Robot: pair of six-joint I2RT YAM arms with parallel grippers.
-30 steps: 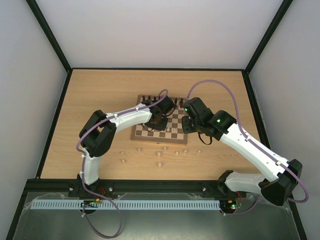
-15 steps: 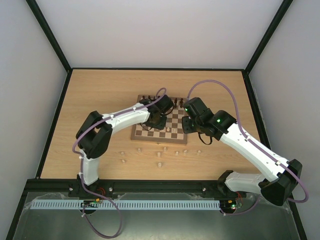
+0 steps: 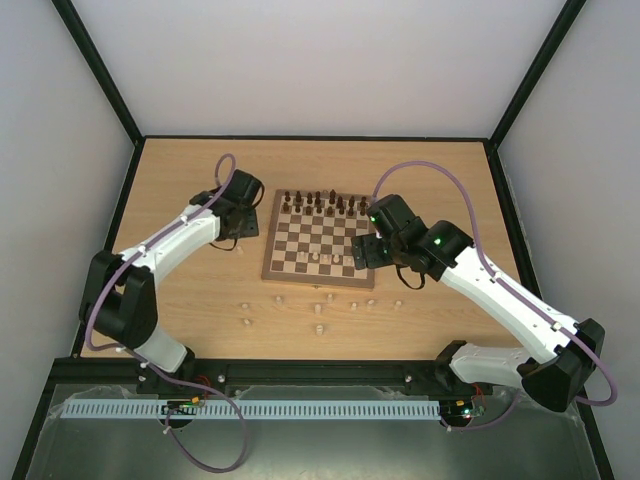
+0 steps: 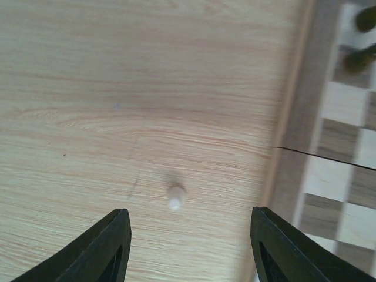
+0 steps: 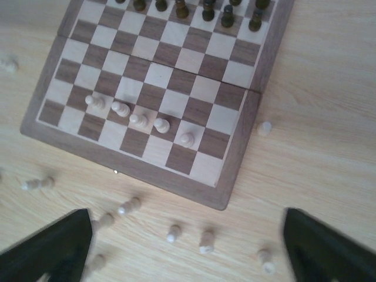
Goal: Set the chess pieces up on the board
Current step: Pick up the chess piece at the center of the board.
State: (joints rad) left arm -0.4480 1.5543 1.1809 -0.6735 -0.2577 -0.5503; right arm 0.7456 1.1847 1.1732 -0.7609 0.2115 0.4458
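On the board [image 3: 318,234], far side, dark pieces [image 3: 322,203]

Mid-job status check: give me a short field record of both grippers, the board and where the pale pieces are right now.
left gripper: open, empty, over the table left of the board; one pale piece lies below it
right gripper: open, empty, near the board's right edge
pale pawns: five in a row on the board, near side
loose pale pieces: scattered on the table off the near edge
dark pieces: along the far edge
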